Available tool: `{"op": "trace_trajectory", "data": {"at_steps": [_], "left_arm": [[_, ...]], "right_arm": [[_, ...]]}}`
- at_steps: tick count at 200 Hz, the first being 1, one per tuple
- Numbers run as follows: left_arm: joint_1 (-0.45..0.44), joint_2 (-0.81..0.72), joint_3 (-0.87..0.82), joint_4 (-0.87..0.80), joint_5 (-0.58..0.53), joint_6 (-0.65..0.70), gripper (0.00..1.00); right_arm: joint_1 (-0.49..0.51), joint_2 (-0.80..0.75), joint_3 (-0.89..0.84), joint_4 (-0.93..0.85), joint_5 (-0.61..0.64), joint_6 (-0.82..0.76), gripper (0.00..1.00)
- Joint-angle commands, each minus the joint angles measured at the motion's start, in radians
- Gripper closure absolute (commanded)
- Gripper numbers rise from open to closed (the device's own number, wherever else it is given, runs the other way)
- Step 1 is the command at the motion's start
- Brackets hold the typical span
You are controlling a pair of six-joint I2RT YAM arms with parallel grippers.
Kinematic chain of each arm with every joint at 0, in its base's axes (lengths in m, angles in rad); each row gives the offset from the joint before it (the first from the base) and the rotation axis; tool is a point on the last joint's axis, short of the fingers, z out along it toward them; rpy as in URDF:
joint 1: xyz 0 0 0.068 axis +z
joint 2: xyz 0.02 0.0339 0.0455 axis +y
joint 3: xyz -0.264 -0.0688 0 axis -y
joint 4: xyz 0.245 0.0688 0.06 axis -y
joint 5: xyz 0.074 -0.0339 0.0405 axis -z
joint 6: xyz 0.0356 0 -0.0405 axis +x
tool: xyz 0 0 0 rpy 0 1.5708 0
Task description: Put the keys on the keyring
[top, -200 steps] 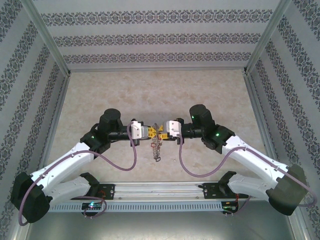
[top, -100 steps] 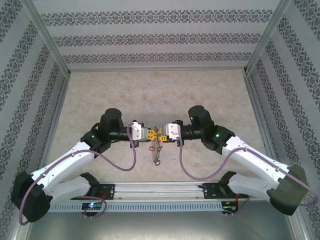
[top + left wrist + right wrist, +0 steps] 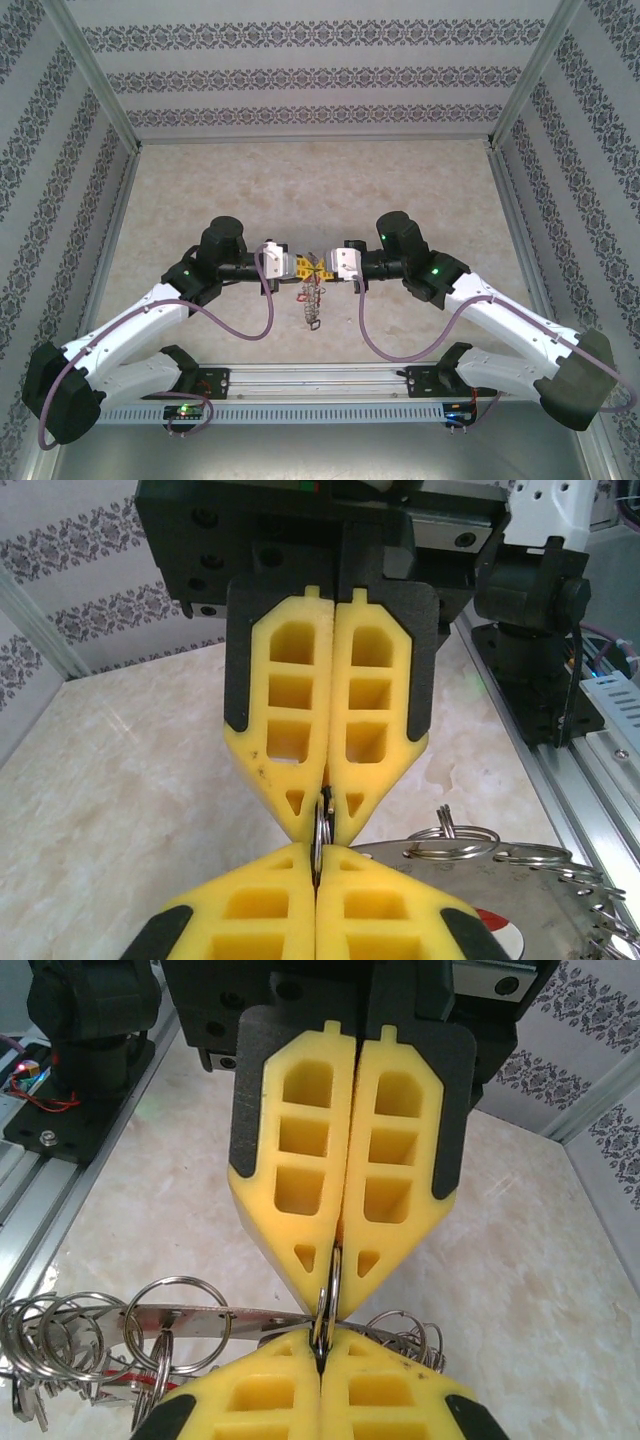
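Left gripper [image 3: 308, 266] and right gripper [image 3: 327, 266] are met tip to tip above the table [image 3: 320, 190], mid-width, toward the near edge. Both sets of fingers are pressed together, and each is pinching the same small split ring [image 3: 329, 1285], which is seen edge-on between the yellow foam tips. The keyring [image 3: 470, 900], a flat grey metal band fringed with wire loops, is hung just below the tips. From above it is seen as a dangling bunch. The keys cannot be told apart from that fringe, and which bunch the pinched ring belongs to cannot be told either. A red patch is seen low on the band.

Handling, as judged: everything is stiff metal. A single key is light, but the bunch is heavier and likely to swing. The thin wire is slippery and may twist or slide out of the soft foam. The split ring is springy, so its coil must be pried apart and fed round. It is best gripped flat across the wire, close to the coil end, with the band steadied at a bare stretch
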Motion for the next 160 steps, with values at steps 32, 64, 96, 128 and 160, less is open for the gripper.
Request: {"op": "trace_trajectory", "data": {"at_steps": [32,64,96,128,160], "left_arm": [[0.0,0.019,0.107,-0.119,-0.038,0.015,0.83],[0.0,0.051,0.146,-0.2,-0.008,0.049,0.83],[-0.001,0.088,0.169,-0.233,0.019,0.082,0.82],[-0.001,0.117,0.181,-0.257,0.042,0.103,0.82],[-0.001,0.122,0.174,-0.237,0.056,0.09,0.81]], "right_arm": [[0.015,0.015,0.083,-0.137,0.096,-0.025,1.0],[0.015,0.048,0.148,-0.253,0.125,-0.041,1.0],[0.015,0.057,0.175,-0.289,0.123,-0.036,1.0],[0.015,0.057,0.184,-0.294,0.094,-0.022,1.0],[0.016,0.072,0.189,-0.288,0.076,0.001,1.0]]}}
